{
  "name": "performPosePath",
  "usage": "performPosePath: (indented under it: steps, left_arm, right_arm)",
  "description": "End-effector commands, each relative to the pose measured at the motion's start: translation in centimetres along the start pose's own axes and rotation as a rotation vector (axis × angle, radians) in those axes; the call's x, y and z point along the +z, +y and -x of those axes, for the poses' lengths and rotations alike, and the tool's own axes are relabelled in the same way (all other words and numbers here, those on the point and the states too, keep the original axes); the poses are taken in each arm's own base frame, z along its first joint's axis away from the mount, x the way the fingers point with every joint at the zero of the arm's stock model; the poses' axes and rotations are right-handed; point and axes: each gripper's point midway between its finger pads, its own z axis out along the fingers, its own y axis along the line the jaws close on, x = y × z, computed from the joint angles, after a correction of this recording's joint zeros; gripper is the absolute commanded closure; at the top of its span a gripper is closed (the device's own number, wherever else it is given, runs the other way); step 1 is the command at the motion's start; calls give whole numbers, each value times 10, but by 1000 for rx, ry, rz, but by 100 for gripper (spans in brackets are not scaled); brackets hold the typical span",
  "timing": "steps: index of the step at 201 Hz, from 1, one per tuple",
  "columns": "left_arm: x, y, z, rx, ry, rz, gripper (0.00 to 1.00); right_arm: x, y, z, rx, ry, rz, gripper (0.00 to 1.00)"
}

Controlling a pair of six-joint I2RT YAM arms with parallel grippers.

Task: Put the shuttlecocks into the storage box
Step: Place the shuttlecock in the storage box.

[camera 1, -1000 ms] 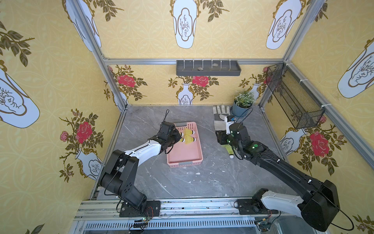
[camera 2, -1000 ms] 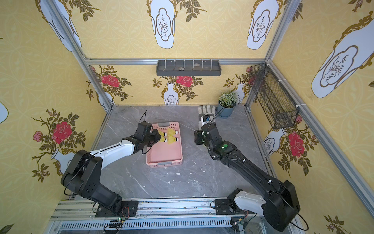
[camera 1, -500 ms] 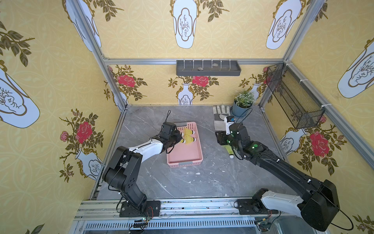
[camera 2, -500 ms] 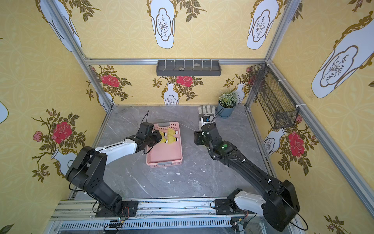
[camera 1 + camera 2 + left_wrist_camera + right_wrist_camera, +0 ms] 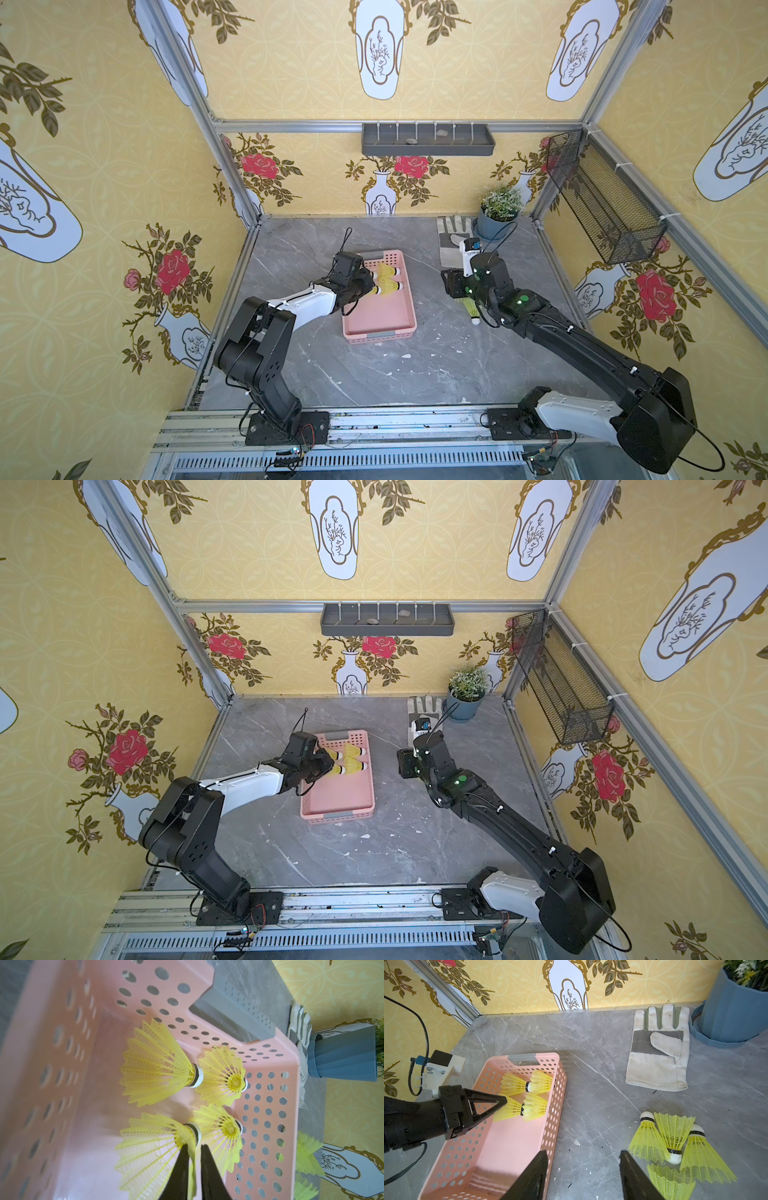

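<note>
— What are you doing on the left?

— I am setting a shuttlecock [image 5: 149, 1147] down in the storage box [image 5: 380, 320], beside three others lying at its far end. My left gripper [image 5: 193, 1151] is showing a narrow crack between its jaws, with the skirt's rim lying in it. I am letting it go.

— And on the right?

— My right gripper [image 5: 583, 1176] is hanging open and empty over the table [image 5: 374, 374], between the box and the four loose shuttlecocks [image 5: 675, 1132] lying in a heap just beside it.

— What is coming next?

— I am judging that the left needs to part fully and lift straight out without dragging the skirt. The right then needs to swing over the heap and take one.

— Anything you are not seeing?

— In both top views my left fingertips are hiding under the wrist, and my right arm is covering the heap almost wholly. The fourth loose one is running off the edge of the right wrist view.
</note>
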Motion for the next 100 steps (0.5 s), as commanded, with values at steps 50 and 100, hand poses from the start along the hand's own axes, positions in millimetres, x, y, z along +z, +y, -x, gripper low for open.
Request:
performPosePath:
  steps: [50, 100]
  left_arm:
    - [-1, 3, 4, 35, -14, 31, 67]
    - [-5, 6, 9, 54, -36, 62, 58]
  right_arm:
    - [0, 3, 8, 11, -35, 12, 43]
    - [1, 1, 7, 11, -29, -1, 43]
